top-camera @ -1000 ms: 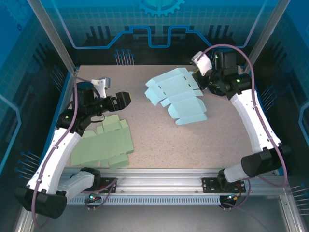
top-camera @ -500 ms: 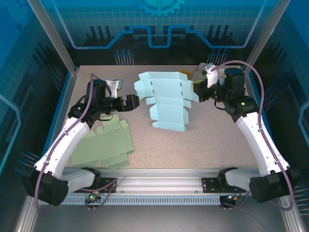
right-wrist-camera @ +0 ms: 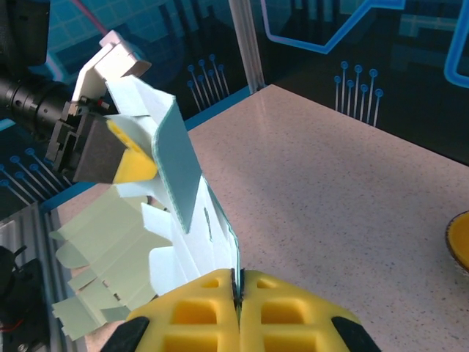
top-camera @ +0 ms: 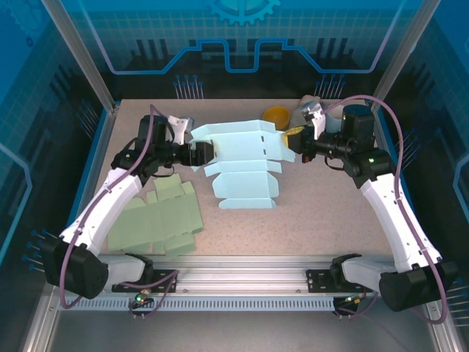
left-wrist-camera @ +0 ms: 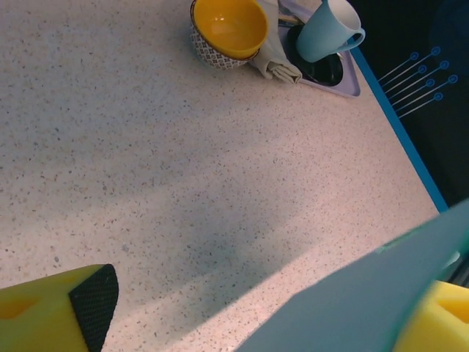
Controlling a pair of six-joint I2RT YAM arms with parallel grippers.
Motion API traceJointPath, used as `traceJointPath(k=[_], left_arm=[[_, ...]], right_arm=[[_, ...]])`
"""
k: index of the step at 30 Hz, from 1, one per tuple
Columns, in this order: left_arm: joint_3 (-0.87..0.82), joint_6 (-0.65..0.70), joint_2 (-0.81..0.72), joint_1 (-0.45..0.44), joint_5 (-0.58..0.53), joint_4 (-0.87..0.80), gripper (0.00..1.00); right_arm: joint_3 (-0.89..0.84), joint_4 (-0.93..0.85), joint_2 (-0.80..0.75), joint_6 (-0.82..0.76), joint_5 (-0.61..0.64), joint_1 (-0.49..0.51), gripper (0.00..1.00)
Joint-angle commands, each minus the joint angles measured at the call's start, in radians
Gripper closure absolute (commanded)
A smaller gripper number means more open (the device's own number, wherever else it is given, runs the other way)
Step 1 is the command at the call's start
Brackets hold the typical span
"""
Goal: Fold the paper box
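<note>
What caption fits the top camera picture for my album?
Right gripper pinches the raised blue box sheet while the open left gripper meets its other edge.

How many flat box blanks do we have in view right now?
2: the blue blank raised upright mid-table, the green blank lying flat at the near left. None seems hidden.

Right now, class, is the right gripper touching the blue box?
Touching. The right wrist view shows the edge of the blue box clamped in the shut right gripper, with no gap.
</note>
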Motion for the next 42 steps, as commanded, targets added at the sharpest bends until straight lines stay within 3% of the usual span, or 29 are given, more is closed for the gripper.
traceJointPath(k=[1, 9, 13, 16, 19, 21, 26, 32, 38, 42], left_arm=[[-0.026, 0.057, -0.06, -0.005, 0.028, 0.062, 0.26], [-0.164, 0.054, -0.194, -0.007, 0.077, 0.21, 0.62], [-0.138, 0.079, -0.172, -0.006, 0.111, 0.16, 1.0], [-0.109, 0.101, -0.145, -0.01, 0.106, 0.111, 1.0], [-0.103, 0.131, -0.149, -0.018, 0.064, 0.095, 1.0], [-0.105, 0.15, -0.159, -0.021, 0.039, 0.093, 1.0], [-0.094, 0.221, -0.163, -0.05, -0.044, 0.052, 1.0], [-0.098, 0.319, -0.166, -0.145, -0.264, 0.006, 1.0], [-0.148, 0.392, -0.173, -0.241, -0.421, 0.012, 1.0], [-0.168, 0.406, -0.184, -0.29, -0.472, 0.018, 1.0]], right_arm=[[0.011, -0.018, -0.004, -0.029, -0.062, -0.019, 1.0], [0.01, -0.01, 0.017, -0.03, -0.084, -0.027, 1.0], [-0.001, 0.011, 0.024, -0.024, -0.085, -0.028, 1.0], [-0.004, 0.004, 0.027, -0.059, -0.064, -0.026, 0.97], [-0.002, -0.027, 0.024, -0.137, -0.026, -0.025, 0.81], [0.008, -0.059, 0.02, -0.209, 0.01, -0.025, 0.63], [0.042, -0.099, 0.003, -0.458, 0.084, 0.009, 0.49], [0.155, -0.205, 0.09, -0.821, 0.199, 0.167, 0.43], [0.337, -0.331, 0.293, -0.979, 0.388, 0.307, 0.42], [0.393, -0.359, 0.37, -1.031, 0.436, 0.339, 0.42]])
